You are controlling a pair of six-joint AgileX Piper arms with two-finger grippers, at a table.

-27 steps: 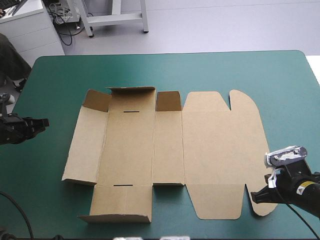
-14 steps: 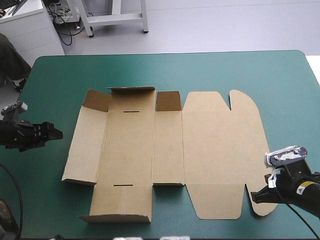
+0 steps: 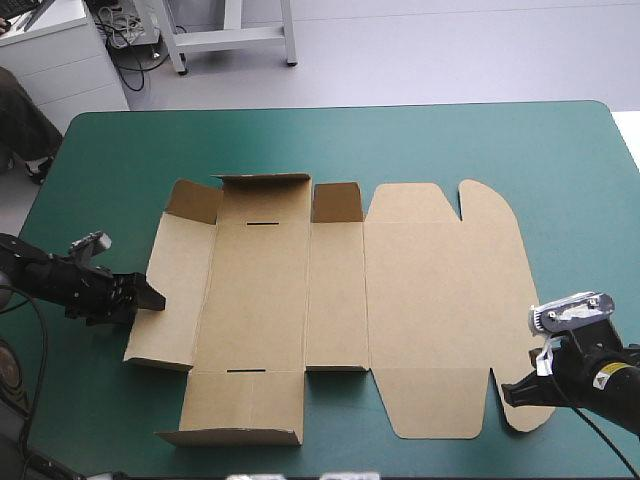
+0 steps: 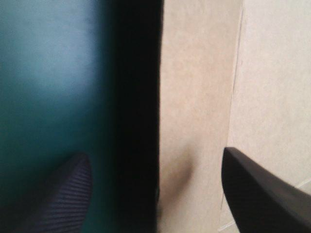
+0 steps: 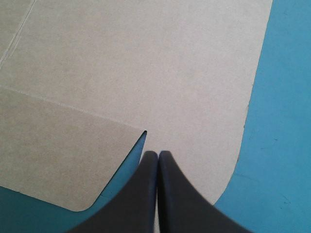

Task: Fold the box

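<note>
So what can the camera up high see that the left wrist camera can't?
Only the high view shows the whole box, lying mostly flat with some flaps standing up, and the right arm at its near right corner. Only the left wrist view shows, close up, the left jaws open, one side over the board, the other over the cover, with a dark shadow along the box's edge. Both show brown board, teal-green cover and the left jaws at the box's left edge.

Pale grey floor (image 3: pixel 450 50) beyond teal-green table (image 3: pixel 400 140), toward twelve o'clock; white metal frame legs (image 3: pixel 232 38) at eleven; white cabinet (image 3: pixel 60 65) at ten.
</note>
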